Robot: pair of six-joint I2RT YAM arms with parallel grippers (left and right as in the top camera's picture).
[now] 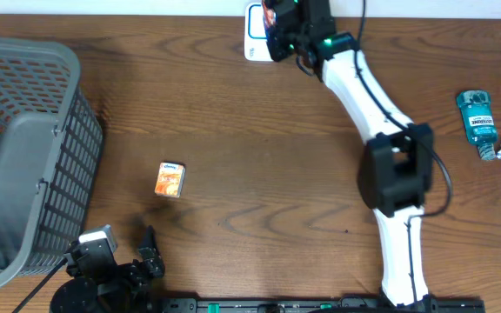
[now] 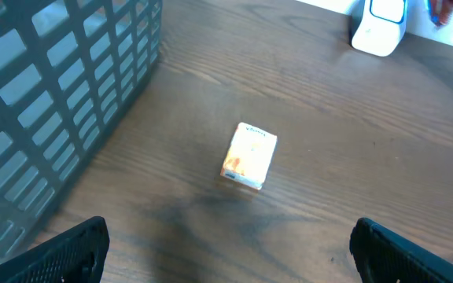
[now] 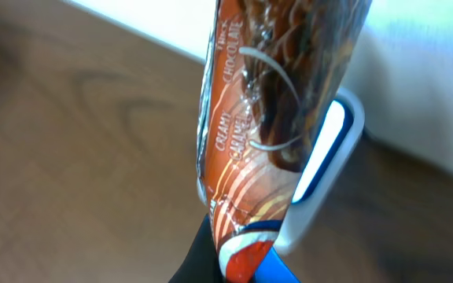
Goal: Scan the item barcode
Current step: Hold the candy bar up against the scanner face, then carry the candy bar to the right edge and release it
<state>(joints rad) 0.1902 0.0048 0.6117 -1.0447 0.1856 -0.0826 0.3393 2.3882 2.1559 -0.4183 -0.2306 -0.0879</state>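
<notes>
The right pincer [image 3: 236,266] is shut on the near end of a chocolate bar [image 3: 266,102] in glossy orange-brown wrap, holding it just in front of the white scanner [image 3: 333,157] at the table's far edge; the left pincer [image 2: 238,259] stands wide open and empty. The bar looks light, its foil probably slick and crinkly and its filling soft. A firm but gentle pinch at the sealed end therefore seems best, leaving the printed faces free to turn.

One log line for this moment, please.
right gripper: shut on chocolate pack, held at scanner | left gripper: open, empty | small box: on table
</notes>
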